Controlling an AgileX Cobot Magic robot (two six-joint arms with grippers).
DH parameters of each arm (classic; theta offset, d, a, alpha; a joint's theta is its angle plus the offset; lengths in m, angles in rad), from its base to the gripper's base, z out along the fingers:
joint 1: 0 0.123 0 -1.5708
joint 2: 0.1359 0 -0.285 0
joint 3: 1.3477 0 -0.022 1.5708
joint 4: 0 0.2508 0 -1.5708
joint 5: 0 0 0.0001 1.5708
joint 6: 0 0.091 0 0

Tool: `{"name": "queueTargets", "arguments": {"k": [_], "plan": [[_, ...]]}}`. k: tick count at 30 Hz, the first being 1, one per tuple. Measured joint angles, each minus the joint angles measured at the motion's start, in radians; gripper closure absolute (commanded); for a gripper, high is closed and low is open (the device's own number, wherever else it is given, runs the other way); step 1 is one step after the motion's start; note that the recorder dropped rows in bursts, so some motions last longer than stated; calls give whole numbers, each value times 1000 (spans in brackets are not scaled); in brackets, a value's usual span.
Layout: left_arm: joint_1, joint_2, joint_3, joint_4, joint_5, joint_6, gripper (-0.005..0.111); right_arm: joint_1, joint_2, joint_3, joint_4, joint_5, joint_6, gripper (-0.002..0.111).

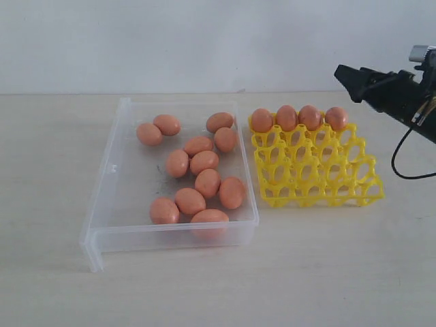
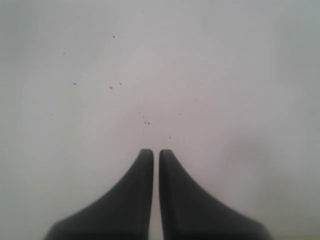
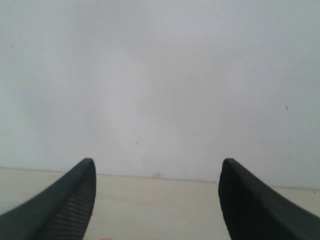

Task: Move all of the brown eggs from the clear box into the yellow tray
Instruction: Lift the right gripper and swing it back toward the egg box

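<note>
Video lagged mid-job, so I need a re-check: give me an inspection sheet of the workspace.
Surface: pale table, no spills seen.
Job's things: twelve brown eggs loose in the clear box; four more seated in the yellow tray, far row.
Clutter: nothing seen.
End effectors: left end effector shut, empty; right end effector open, empty, raised beside the tray.
Cables: black cable loops off the right arm.
Surroundings: plain white wall.

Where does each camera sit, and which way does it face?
Exterior view: off the arms, raised, looking down on table, clear box, yellow tray; right gripper shows.
Left wrist view: on left arm, faces blank surface; left gripper shut.
Right wrist view: on right arm, faces wall and table; fingers apart.
Exterior and right wrist share table, wall.
</note>
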Motion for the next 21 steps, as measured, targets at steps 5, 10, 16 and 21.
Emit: {"name": "queueTargets", "arguments": {"k": [5,10,16,21], "plan": [[0,0,0,0,0,0,102,-6,-23,0,-57,-3,25,47],[0,0,0,0,0,0,102,-6,-24,0,-92,45,25,92],[0,0,0,0,0,0,102,-6,-26,0,-145,290,13,109],[0,0,0,0,0,0,102,-7,-26,0,-185,311,29,109]]}}
